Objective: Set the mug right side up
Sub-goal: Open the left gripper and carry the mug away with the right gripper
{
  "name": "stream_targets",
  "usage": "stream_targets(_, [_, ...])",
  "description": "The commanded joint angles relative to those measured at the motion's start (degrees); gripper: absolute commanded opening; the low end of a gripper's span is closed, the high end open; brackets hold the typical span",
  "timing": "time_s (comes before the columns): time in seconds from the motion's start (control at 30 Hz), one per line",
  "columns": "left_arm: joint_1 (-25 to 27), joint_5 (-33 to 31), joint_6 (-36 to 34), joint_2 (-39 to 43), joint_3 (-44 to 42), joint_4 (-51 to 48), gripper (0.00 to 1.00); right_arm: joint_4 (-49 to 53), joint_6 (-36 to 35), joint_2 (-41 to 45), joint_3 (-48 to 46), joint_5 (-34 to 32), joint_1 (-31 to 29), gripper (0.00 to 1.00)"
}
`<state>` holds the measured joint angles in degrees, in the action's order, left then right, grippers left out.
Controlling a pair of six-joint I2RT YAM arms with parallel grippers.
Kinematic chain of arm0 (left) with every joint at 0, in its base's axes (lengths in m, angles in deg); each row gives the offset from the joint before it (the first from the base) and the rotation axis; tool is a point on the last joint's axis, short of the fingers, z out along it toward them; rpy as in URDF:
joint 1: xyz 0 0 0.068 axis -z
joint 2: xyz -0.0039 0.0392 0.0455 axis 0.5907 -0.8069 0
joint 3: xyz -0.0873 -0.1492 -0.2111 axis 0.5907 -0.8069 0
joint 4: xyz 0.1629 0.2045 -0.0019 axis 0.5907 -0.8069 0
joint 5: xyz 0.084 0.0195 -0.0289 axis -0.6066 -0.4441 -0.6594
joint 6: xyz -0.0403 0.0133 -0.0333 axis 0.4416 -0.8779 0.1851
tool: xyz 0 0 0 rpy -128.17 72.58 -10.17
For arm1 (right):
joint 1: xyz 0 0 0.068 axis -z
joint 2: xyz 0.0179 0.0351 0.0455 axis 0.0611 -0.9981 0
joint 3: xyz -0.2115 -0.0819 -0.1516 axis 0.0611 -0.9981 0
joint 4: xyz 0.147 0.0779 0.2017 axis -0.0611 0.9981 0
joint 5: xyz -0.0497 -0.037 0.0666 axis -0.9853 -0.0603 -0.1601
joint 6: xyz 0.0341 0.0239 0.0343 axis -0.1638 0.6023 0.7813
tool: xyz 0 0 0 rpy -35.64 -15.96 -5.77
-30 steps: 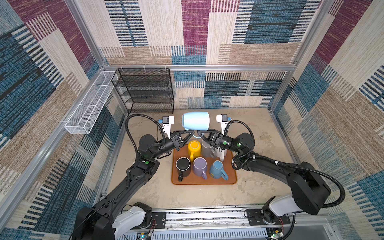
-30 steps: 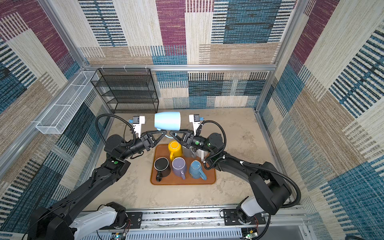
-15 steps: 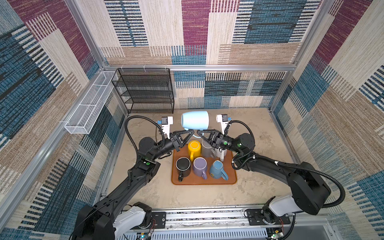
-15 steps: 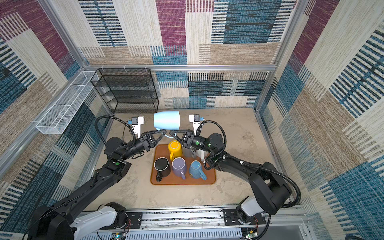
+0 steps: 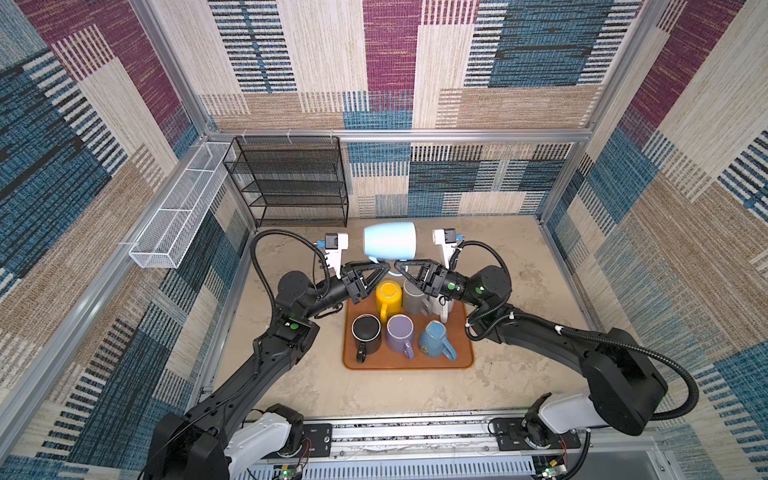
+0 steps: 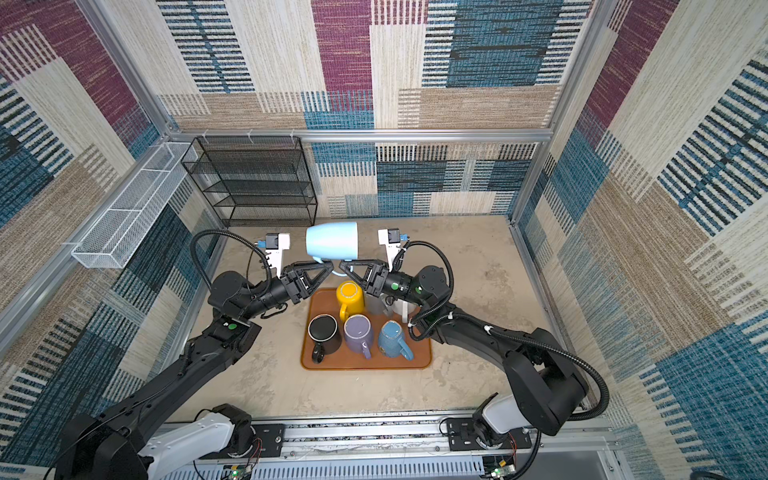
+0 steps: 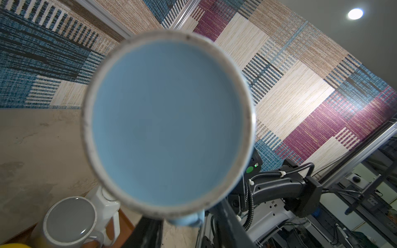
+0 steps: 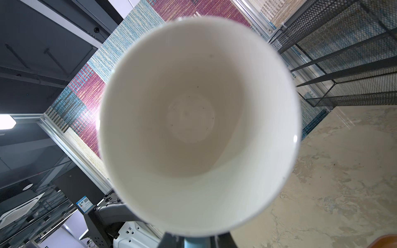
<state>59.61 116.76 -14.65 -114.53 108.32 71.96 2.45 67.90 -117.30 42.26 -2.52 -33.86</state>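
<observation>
The light blue mug (image 5: pixel 390 240) hangs sideways above the far edge of the tray (image 5: pixel 461 349), handle clenched in my right end effector (image 5: pixel 398 266); the grip of the left end effector (image 5: pixel 383 266) I cannot tell, so I would back it off before slowly rolling the mouth upward.

The mug (image 5: pixel 390 240) is pale blue outside, white inside. The tray (image 5: pixel 461 361) is brown. By it: yellow mug (image 5: pixel 388 293), grey mug (image 5: pixel 413 297), black mug (image 5: pixel 365 330), purple mug (image 5: pixel 400 334), speckled blue mug (image 5: pixel 432 338). The walls (image 5: pixel 390 54) show woven blue, maroon and beige patches; the counter (image 5: pixel 519 257) is mottled beige.
</observation>
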Motion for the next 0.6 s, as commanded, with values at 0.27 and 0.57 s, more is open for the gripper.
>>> stream_targets(0.27, [0.0, -2.1, -8.4, 2.4, 1.8, -12.9, 0.54, 14.3, -8.6, 2.6, 4.9, -3.4, 0.3, 0.00])
stream_targets(0.57, [0.0, -10.8, -16.0, 6.9, 2.7, -29.9, 0.53, 33.2, -17.3, -0.2, 13.4, -1.3, 4.5, 0.00])
